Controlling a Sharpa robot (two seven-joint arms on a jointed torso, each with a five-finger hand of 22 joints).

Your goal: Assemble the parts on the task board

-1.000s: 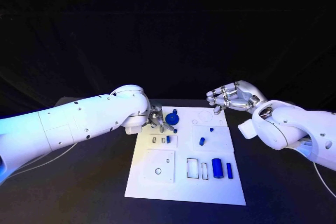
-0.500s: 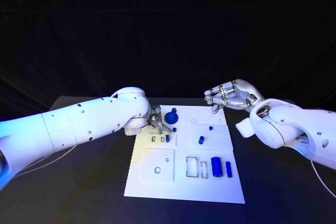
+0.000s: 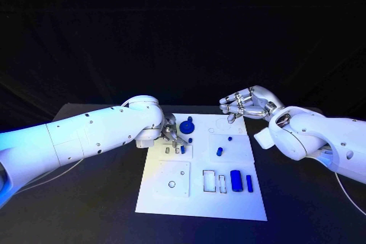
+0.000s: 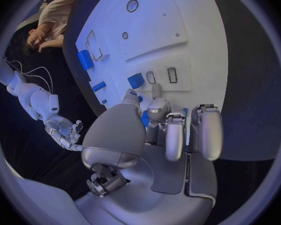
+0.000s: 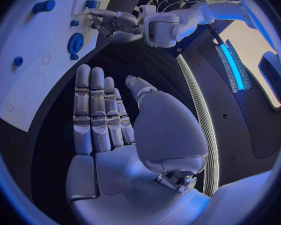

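Note:
The white task board (image 3: 175,201) lies in the middle of the table. At its far end are a blue gear (image 3: 186,128) and small blue pegs (image 3: 219,152). A blue cylinder (image 3: 236,182) and a thin blue bar (image 3: 249,183) lie near its front right. My left hand (image 3: 172,135) hovers low over the board's left edge, fingers pointing down beside a small blue piece (image 3: 182,148) that stands by the slots (image 4: 136,80). I see nothing in my left hand (image 4: 159,130). My right hand (image 3: 245,107) floats above the far right corner, fingers straight and palm empty (image 5: 115,130).
Black table surrounds the board, with bare room at the front and on both sides. My left forearm (image 3: 84,138) crosses the table's left side, and my right forearm (image 3: 312,138) covers the right. A raised white square plate (image 3: 174,180) with small holes sits at the board's front left.
My left hand's fingers have edged down toward the slots on the board's left. My right hand has drifted slightly left. The blue parts lie where they were.

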